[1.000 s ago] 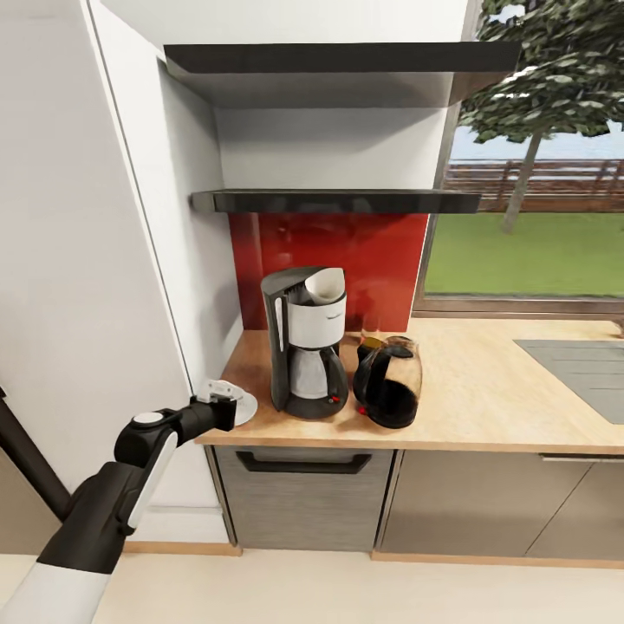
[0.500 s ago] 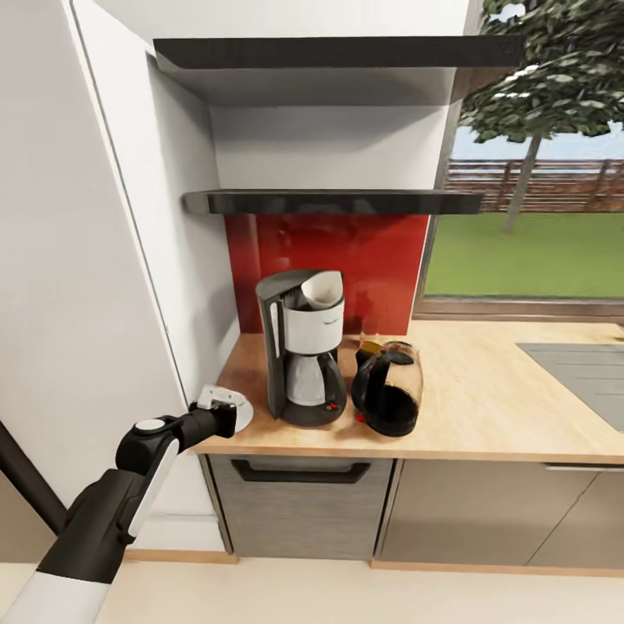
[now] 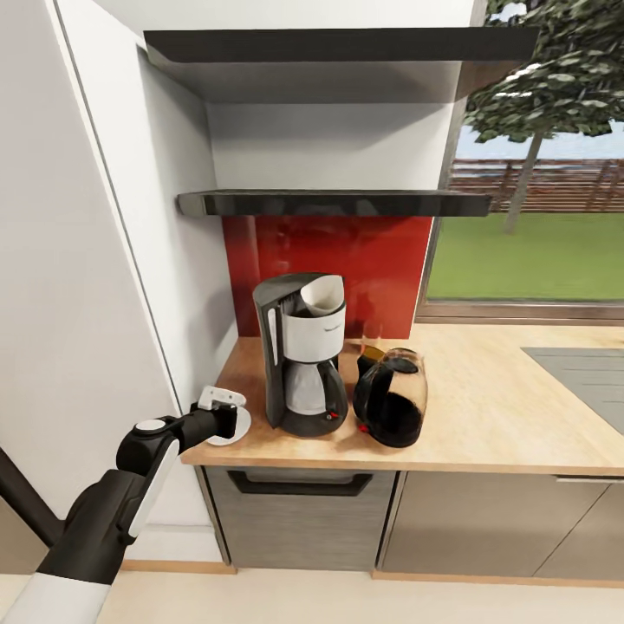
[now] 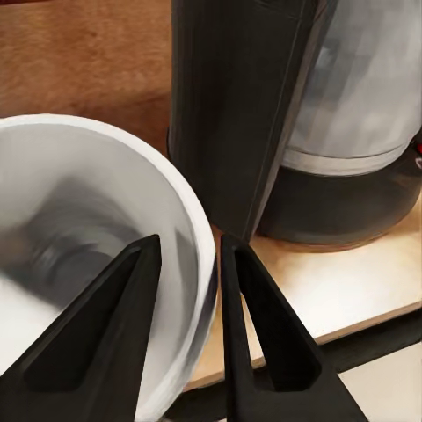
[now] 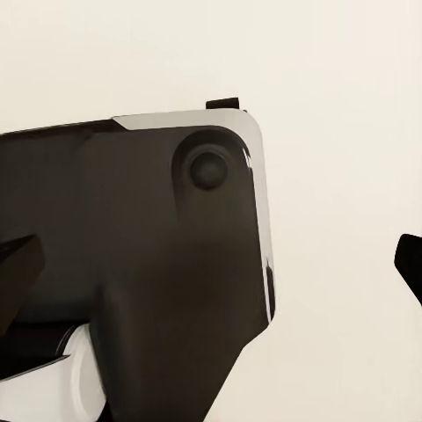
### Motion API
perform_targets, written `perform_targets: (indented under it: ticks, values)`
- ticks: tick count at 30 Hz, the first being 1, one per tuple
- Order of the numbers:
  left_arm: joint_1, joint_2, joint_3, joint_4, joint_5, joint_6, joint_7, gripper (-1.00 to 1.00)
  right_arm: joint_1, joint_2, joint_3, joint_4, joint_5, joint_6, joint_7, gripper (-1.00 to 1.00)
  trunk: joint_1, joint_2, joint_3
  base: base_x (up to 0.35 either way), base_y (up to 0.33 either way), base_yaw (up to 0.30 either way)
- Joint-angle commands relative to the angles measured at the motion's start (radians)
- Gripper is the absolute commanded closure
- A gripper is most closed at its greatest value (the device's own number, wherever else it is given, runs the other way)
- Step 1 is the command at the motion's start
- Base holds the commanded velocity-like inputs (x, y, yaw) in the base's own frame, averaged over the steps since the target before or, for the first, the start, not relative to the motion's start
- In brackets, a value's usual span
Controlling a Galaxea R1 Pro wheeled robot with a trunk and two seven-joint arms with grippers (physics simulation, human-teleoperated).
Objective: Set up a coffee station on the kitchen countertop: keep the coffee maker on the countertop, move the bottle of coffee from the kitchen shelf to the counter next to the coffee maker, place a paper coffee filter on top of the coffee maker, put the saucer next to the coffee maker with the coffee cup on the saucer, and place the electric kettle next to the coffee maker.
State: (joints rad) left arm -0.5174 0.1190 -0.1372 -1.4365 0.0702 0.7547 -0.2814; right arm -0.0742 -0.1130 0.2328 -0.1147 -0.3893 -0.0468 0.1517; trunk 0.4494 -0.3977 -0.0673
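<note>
The coffee maker stands on the kitchen countertop below the shelves, with the white paper coffee filter sitting in its top. Right beside it is the dark glass electric kettle. The amber top of the bottle of coffee peeks out just behind the kettle. At the counter's front left corner lies the white saucer. My left gripper is shut on the saucer's rim, one finger on each side. The coffee cup is out of view. My right gripper is open.
Two dark shelves hang over the red backsplash. A white wall panel stands close on the left of my arm. A grey sink drainboard is set into the counter at the right. Dark cabinet fronts lie below.
The whole view has shifted as the camera moved. My left gripper keeps its hold on the saucer at the counter's corner, left of the coffee maker.
</note>
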Motion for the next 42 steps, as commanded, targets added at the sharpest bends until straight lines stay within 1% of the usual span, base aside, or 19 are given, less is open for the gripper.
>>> perform_targets:
  ticks: [1,11,22,30,42]
  values:
    - [-0.001,0.001,-0.001,-0.001,0.007,0.006,0.002,1.0,-0.001,0.0,0.008,0.001,-0.01,-0.004,0.003,-1.0,0.001,-0.002,-0.002,0.003,0.0,0.0]
    - [-0.001,0.001,-0.001,-0.001,0.007,0.006,0.003,1.0,-0.001,0.001,0.008,0.001,-0.01,-0.004,0.003,-1.0,0.001,-0.002,-0.007,0.0,0.0,0.0]
    - [-0.001,0.001,-0.002,-0.001,0.008,0.005,0.009,1.0,-0.001,0.001,0.008,0.002,-0.011,-0.004,0.003,-1.0,0.001,-0.002,-0.024,0.005,0.0,0.0]
    - [-0.001,0.001,-0.002,0.002,0.008,0.005,0.01,1.0,-0.001,0.001,0.008,0.002,-0.011,-0.004,0.003,-1.0,0.001,-0.002,-0.036,0.13,0.0,0.0]
    - [0.0,0.001,-0.001,0.002,0.008,0.005,0.01,1.0,-0.001,0.001,0.008,0.003,-0.01,-0.004,0.003,-1.0,0.001,-0.002,-0.054,0.004,0.0,0.0]
